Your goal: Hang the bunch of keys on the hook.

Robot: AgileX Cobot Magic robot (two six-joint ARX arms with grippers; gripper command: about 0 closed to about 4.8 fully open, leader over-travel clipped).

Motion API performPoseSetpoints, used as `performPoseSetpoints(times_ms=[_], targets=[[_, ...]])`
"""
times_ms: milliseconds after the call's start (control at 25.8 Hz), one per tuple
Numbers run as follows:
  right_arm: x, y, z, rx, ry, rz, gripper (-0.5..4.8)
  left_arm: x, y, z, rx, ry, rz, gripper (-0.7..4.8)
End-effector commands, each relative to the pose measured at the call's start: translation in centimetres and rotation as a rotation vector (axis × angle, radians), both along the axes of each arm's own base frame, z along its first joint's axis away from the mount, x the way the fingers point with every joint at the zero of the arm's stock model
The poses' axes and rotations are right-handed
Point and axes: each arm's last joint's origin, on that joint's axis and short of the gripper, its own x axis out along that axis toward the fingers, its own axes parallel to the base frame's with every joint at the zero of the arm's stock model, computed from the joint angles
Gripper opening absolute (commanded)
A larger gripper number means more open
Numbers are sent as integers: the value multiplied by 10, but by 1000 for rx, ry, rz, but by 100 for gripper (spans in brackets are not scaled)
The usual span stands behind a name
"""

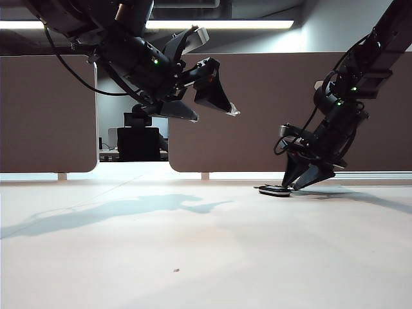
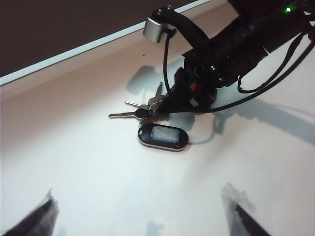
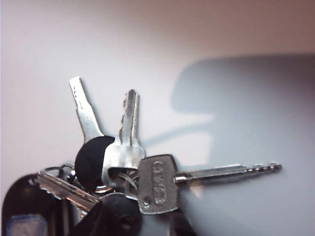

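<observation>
The bunch of keys lies flat on the white table: a black oval fob (image 2: 163, 137) (image 1: 275, 190) ringed to several silver keys (image 2: 142, 112) (image 3: 157, 184) fanned beside it. My right gripper (image 1: 302, 183) (image 3: 146, 223) points down onto the ring end of the bunch. Its dark fingers (image 3: 113, 216) stand a little apart over the key heads, and I see no grip on them. My left gripper (image 1: 215, 114) (image 2: 140, 219) hangs high above the table to the left, open and empty, looking down at the keys. The hook is out of view.
Brown partition panels (image 1: 45, 116) stand along the table's far edge, with a gap showing an office chair (image 1: 138, 143). The right arm's cables (image 2: 275, 83) loop above the keys. A small speck (image 1: 176, 270) lies on the near table.
</observation>
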Motion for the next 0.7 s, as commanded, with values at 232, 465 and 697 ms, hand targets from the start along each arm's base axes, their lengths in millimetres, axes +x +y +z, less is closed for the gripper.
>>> performPoseSetpoints(times_ms=[232, 465, 697], targets=[[-2, 2, -11, 3, 60, -11, 74, 0, 0, 4, -6, -13, -3, 479], [0, 1, -14, -37, 44, -38, -9, 0, 0, 4, -5, -9, -3, 479], [2, 1, -5, -33, -7, -40, -9, 0, 0, 4, -1, -11, 8, 479]])
